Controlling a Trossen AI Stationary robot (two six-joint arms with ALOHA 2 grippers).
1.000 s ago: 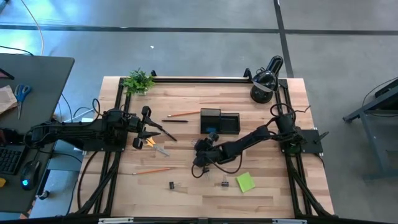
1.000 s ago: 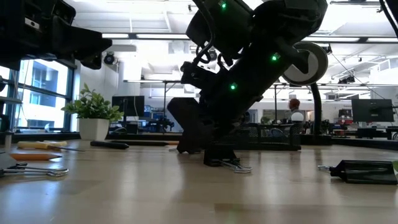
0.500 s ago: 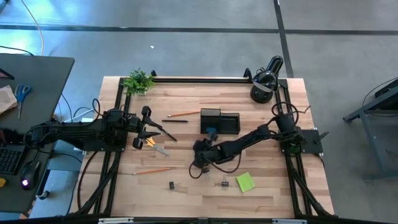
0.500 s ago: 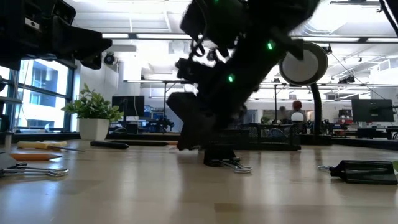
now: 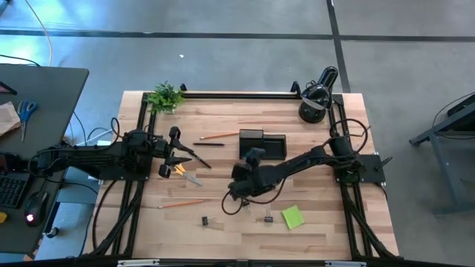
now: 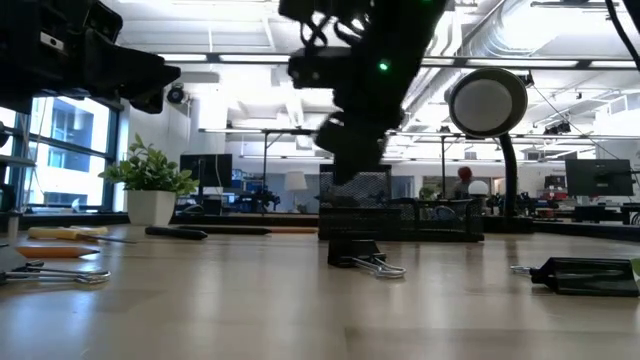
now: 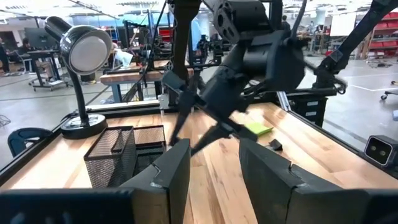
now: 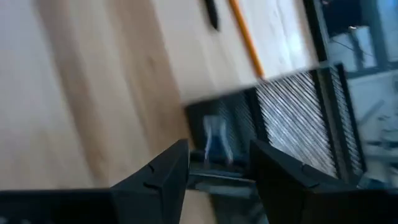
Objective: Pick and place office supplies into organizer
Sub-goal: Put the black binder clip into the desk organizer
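Organizer [image 5: 263,144], black mesh, sits near the table's far middle, with the right gripper [image 5: 252,158] raised just in front of it; the right wrist view shows fingers [image 8: 163,173] holding a black binder clip, its silver handles pointing ahead. Left gripper [image 5: 180,156] waits over the table's left side, fingers [image 7: 174,171] parted and empty, above the yellow-handled scissors [image 5: 183,173]. Two binder clips [image 5: 205,220] [image 5: 268,218], an orange pencil [image 5: 183,202] and the green sticky pad [image 5: 292,216] lie on the near half, well apart from both grippers.
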